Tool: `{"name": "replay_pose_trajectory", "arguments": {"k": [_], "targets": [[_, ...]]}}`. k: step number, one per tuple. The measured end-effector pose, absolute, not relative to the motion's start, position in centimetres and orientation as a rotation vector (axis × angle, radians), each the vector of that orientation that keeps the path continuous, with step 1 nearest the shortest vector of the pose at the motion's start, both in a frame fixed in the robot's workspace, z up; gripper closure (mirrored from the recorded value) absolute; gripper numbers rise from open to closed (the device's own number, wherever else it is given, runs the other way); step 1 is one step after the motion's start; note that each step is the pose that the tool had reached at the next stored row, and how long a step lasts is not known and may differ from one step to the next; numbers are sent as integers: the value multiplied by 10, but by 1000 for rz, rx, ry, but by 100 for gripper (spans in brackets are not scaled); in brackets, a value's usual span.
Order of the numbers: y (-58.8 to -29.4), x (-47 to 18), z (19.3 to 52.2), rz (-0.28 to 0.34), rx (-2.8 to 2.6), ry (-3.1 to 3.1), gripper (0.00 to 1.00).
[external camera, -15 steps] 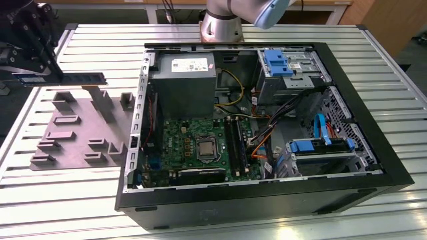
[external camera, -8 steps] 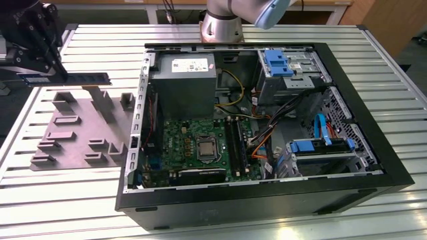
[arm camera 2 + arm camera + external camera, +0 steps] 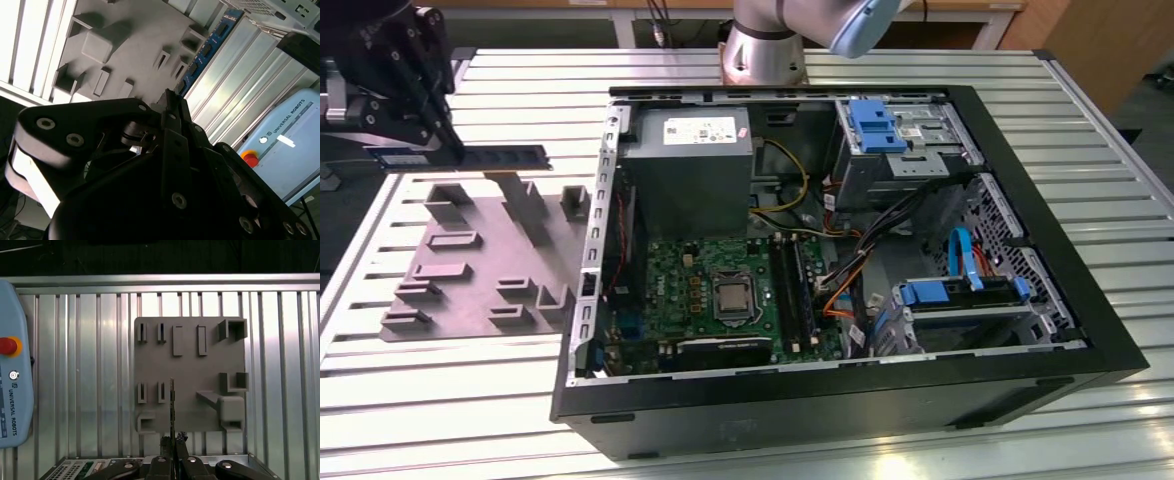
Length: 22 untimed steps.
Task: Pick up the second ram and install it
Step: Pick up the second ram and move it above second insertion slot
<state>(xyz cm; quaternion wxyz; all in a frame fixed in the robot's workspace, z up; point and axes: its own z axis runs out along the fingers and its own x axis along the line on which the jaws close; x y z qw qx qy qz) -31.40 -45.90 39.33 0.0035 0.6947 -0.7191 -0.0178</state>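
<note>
The second ram (image 3: 500, 158) is a thin blue-green board stick held on edge, sticking out level from my gripper (image 3: 443, 148) toward the computer case, above the far edge of the grey holder plate (image 3: 480, 270). In the first wrist view the ram (image 3: 172, 402) shows edge-on as a thin dark line, and my gripper (image 3: 172, 440) is shut on it near its middle. In the second wrist view the stick (image 3: 206, 49) runs away from my gripper (image 3: 172, 97). The motherboard's long black slots (image 3: 790, 288) lie inside the open case.
The open black computer case (image 3: 1067, 300) fills the exterior view's right, with a power supply (image 3: 691, 165), cables and blue drive clips (image 3: 874, 125). The slatted metal table (image 3: 454, 400) carries everything. A teach pendant (image 3: 12, 380) lies beside the holder plate (image 3: 200, 375).
</note>
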Motion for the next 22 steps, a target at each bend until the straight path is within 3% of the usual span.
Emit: {"name": "replay_pose_trajectory", "arguments": {"k": [22], "targets": [[-459, -296, 393, -56, 2178, -2254, 86]]}}
